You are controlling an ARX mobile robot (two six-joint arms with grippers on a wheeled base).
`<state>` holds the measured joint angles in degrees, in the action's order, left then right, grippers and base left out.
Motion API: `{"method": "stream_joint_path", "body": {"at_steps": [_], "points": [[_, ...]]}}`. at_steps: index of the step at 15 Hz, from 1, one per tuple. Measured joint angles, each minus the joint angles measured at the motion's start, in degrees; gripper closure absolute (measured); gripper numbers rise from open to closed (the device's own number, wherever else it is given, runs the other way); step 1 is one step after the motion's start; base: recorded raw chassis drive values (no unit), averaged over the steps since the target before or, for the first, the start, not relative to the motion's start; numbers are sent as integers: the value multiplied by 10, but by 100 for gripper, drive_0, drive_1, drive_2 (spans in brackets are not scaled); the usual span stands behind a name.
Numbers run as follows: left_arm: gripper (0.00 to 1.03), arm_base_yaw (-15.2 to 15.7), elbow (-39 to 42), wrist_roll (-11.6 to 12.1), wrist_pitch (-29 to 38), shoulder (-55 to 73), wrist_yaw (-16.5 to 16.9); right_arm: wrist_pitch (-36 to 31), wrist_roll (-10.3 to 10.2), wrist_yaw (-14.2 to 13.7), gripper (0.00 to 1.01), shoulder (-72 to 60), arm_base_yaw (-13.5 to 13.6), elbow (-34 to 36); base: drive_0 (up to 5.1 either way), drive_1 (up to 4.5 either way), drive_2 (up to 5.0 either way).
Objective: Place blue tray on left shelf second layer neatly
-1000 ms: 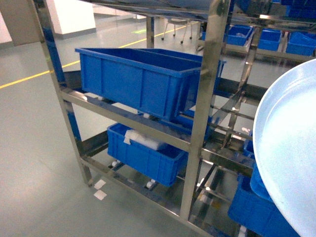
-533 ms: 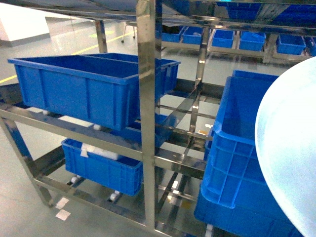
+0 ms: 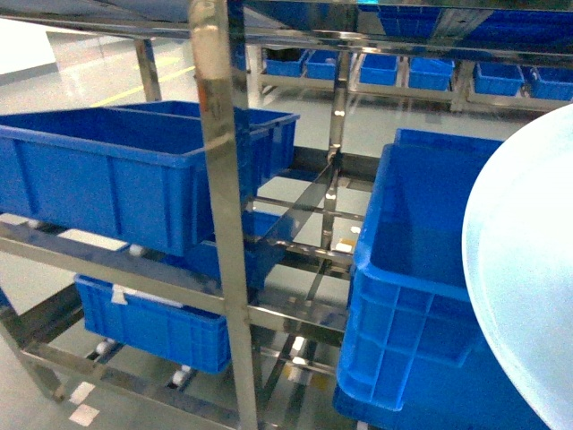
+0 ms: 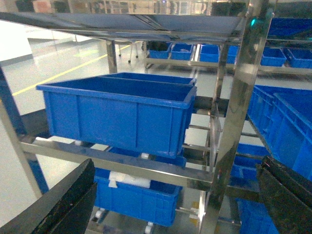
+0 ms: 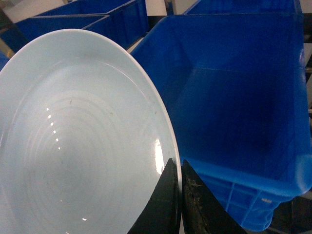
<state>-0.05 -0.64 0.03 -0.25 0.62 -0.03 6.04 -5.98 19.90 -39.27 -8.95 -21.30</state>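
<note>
The blue tray (image 5: pixel 83 141) is up in the air, pinched at its rim by the right gripper (image 5: pixel 179 195), whose two dark fingers (image 5: pixel 163 204) are closed tight on the edge with the rim between them. It is round, so it has no long axis to speak of; what shows is its tilt. In the head view the tray (image 3: pixel 528 296) stands steeply on edge at the right side, its pale hollow face turned toward the robot and its curved rim sweeping from upper right down to the lower edge of the view. Faint rings and small glints show on its inner face.

Just behind and beside the tray sits a deep empty crate (image 5: pixel 243 97), dark blue, with ribbed walls; the tray's rim overlaps the crate's near corner in the wrist view, though whether they touch I cannot tell from here.

Further left stands the left shelf (image 3: pixel 219 224), its shiny square post rising through the middle of the head view, with flat rails running off to the left. On one tier rests a large blue crate (image 3: pixel 116 179), and on the tier below it a lower crate (image 3: pixel 148 322) holding something white.

The left gripper (image 4: pixel 170 204) hangs in front of the shelf with its dark fingers (image 4: pixel 58 204) spread wide apart, holding nothing.
</note>
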Motion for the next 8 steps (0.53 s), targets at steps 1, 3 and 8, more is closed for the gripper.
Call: {"method": "stream_joint_path", "body": {"at_steps": [1, 3, 8], "points": [[5, 0, 0, 0, 0, 0, 0, 0, 0, 0, 99, 0, 0, 0, -152, 255, -560], [5, 0, 0, 0, 1, 0, 0, 0, 0, 0, 99, 0, 0, 0, -152, 255, -558], [5, 0, 0, 0, 1, 0, 0, -1, 0, 0, 99, 0, 0, 0, -148, 178, -473]]}}
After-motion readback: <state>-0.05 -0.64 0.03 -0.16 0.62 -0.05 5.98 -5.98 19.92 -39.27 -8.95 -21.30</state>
